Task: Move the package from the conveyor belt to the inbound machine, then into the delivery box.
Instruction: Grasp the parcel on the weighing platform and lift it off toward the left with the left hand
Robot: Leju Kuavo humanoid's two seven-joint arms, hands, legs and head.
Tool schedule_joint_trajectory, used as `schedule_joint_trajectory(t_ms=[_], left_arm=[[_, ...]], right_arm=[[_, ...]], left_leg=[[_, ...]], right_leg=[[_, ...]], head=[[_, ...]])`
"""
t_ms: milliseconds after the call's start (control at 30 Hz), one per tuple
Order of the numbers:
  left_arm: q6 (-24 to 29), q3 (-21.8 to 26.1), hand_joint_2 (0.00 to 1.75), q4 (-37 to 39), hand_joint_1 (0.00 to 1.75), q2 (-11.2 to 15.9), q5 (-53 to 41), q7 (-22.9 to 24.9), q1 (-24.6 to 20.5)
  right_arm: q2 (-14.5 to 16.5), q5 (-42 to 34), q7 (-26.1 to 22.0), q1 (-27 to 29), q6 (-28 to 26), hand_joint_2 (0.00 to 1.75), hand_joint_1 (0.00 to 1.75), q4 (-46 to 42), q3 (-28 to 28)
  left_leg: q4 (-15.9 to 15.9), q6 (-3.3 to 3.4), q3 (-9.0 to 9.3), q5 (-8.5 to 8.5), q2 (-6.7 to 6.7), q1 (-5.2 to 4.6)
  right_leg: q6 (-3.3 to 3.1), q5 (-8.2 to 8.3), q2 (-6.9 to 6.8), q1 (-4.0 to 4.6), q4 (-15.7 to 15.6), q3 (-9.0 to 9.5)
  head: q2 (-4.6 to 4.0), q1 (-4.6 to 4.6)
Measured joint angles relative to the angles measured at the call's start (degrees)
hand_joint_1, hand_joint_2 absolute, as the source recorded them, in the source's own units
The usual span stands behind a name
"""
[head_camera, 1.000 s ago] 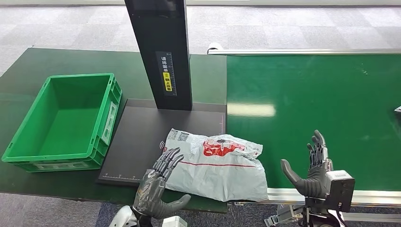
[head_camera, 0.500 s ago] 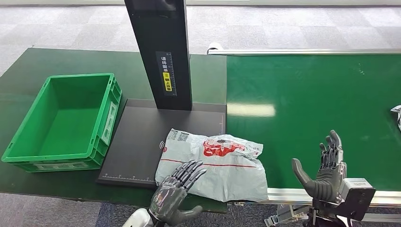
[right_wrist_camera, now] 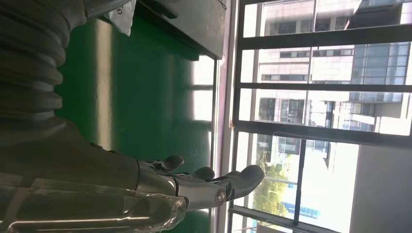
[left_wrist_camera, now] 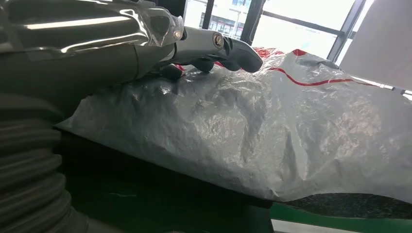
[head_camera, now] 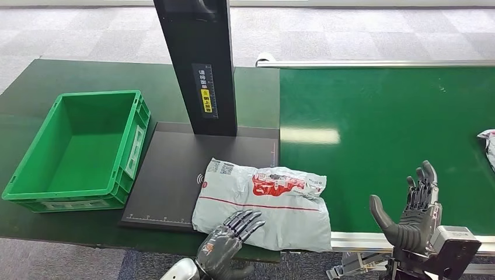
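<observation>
The package, a crinkled grey-white bag with red print, lies flat across the right part of the inbound machine's black plate and the edge of the green conveyor belt. My left hand reaches in from below, and its spread fingers rest on top of the package's near edge. In the left wrist view the fingers lie over the bag; the thumb is partly in view. My right hand stands open and upright over the belt's near rail, well to the right of the package, holding nothing. The green delivery box is at the left.
The machine's black column rises behind the plate. A second bag lies on the belt at the right edge of the view. The belt's metal rail runs along the near side. The right wrist view shows the hand over green belt.
My left hand has slid right and onto the package's near edge, and its thumb still shows low beside the palm. My right hand has drifted further right. A second bag has come in on the belt.
</observation>
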Motion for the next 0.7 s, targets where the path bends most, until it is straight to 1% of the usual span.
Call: schedule_joint_trajectory(t_ms=[67,233,367,500,633,700], left_arm=[[1.7,-0.4,1.75,1.3,0.0,-0.1,-1.5,1.1,-0.6],[8.2,-1.2,1.75,5.4,0.0,-0.9,-8.5,6.5,-3.0],[11.1,-1.1,1.75,8.4,0.0,-1.8,-10.6,9.2,-5.3],[13.6,-0.1,1.75,10.7,0.0,-2.6,-10.1,10.2,-7.3],[14.3,1.1,1.75,11.8,0.51,-3.1,-7.8,9.6,-8.1],[14.3,1.9,1.75,11.9,0.51,-3.4,-6.0,9.1,-8.4]], right_arm=[[0.2,0.2,0.0,0.0,0.0,1.75,0.0,-0.2,0.0],[0.4,0.3,0.0,-0.1,0.1,1.75,0.0,-0.5,0.1],[0.6,0.3,0.1,-0.2,0.1,1.75,0.0,-0.5,0.4],[0.6,0.3,0.4,-0.3,-0.1,1.75,0.0,-0.5,0.9],[0.7,0.3,0.8,-0.5,-0.5,1.75,0.0,-0.5,1.1],[0.7,0.3,0.9,-0.6,-0.7,1.75,0.0,-0.6,1.3]], left_leg=[[0.0,0.0,0.0,0.0,0.0,0.0],[0.0,0.0,0.02,0.01,0.0,0.0],[0.0,0.0,0.02,0.01,0.0,0.0],[0.0,0.0,0.02,0.01,-0.01,0.0],[0.0,0.0,0.01,0.01,-0.01,0.0],[0.0,0.0,0.01,0.01,0.0,0.0]], right_leg=[[0.0,0.0,0.0,0.0,0.0,0.0],[0.0,0.01,0.0,0.0,0.0,0.02],[0.0,0.01,0.0,0.0,0.0,0.03],[-0.01,0.01,0.0,0.0,0.0,0.03],[0.0,0.01,0.0,0.0,0.0,0.02],[0.0,0.01,0.0,0.0,0.0,0.03]], head=[[0.0,0.0],[0.0,-0.01],[0.0,-0.01],[0.0,0.0],[0.0,-0.01],[0.0,0.01]])
